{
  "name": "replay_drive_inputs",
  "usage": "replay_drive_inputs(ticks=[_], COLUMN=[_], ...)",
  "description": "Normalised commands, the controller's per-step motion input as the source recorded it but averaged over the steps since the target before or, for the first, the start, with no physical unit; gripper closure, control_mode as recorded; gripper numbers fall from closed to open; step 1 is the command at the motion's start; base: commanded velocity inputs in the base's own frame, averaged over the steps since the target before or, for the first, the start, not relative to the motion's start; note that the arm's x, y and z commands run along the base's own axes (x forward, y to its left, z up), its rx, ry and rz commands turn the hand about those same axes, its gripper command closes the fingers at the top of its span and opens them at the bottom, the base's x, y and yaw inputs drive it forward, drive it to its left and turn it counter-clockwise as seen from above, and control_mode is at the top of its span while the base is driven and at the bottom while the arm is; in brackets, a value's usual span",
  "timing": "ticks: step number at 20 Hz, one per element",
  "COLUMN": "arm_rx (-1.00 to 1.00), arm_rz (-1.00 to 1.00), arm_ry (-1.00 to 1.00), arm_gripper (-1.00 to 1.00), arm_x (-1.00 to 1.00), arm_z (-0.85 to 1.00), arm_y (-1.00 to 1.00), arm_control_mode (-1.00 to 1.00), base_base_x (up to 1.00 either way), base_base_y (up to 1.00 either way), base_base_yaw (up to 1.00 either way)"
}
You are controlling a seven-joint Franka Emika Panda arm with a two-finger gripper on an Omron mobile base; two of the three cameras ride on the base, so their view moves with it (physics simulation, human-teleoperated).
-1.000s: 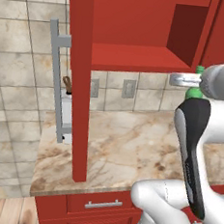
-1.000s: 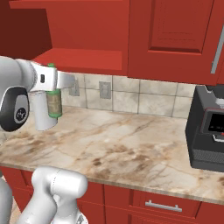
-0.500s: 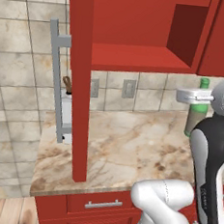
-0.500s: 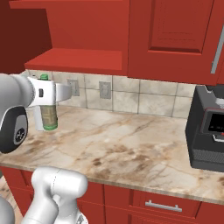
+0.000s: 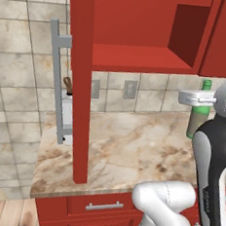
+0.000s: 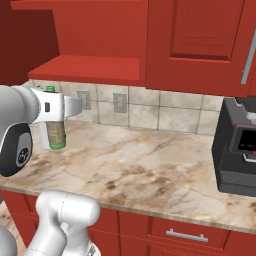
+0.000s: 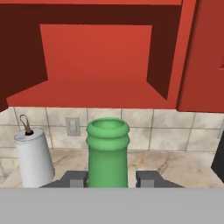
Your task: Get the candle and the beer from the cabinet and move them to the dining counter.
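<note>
My gripper (image 5: pixel 197 97) is shut on the beer (image 5: pixel 198 118), a green bottle held upright by the neck in the air above the wall counter. It hangs below and in front of the open red cabinet (image 5: pixel 139 59). From the right the beer (image 6: pixel 55 134) hangs under the gripper (image 6: pixel 52 110), below the left end of the cabinet shelf (image 6: pixel 90 67). In the hand view the beer's neck (image 7: pixel 108 153) stands between my fingers (image 7: pixel 76 178), with the bare cabinet (image 7: pixel 96 57) behind. The candle and the dining counter are out of view.
The cabinet's open door (image 5: pixel 78 82), with its silver handle (image 5: pixel 54 80), juts out over the marbled wall counter (image 5: pixel 131 146). A white canister (image 7: pixel 33 159) stands by the tiled wall at the left. A black coffee machine (image 6: pixel 237 150) stands at the right. Red drawers (image 5: pixel 101 207) run below.
The gripper has carried the beer a little lower and further out from the cabinet shelf. The forearm has swung with it. The grip has not changed.
</note>
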Motion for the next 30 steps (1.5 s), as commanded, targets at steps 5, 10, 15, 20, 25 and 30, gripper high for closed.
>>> replay_drive_inputs(ticks=[5,10,15,20,25,30], arm_rx=[0.00,0.00,0.00,0.00,0.00,0.00], arm_rz=[0.00,0.00,0.00,0.00,0.00,0.00], arm_ry=[0.00,0.00,0.00,0.00,0.00,0.00], arm_gripper=[1.00,1.00,1.00,1.00,1.00,1.00], arm_x=[0.00,0.00,0.00,0.00,0.00,0.00], arm_z=[0.00,0.00,0.00,0.00,0.00,0.00], arm_y=[0.00,0.00,0.00,0.00,0.00,0.00], arm_control_mode=[1.00,1.00,1.00,1.00,1.00,1.00], base_base_x=[-0.07,-0.93,-1.00,-0.56,-0.13,0.00], base_base_y=[0.00,-0.15,-0.26,0.00,0.03,0.00], base_base_yaw=[0.00,-0.16,-0.53,-0.81,-0.98,-1.00])
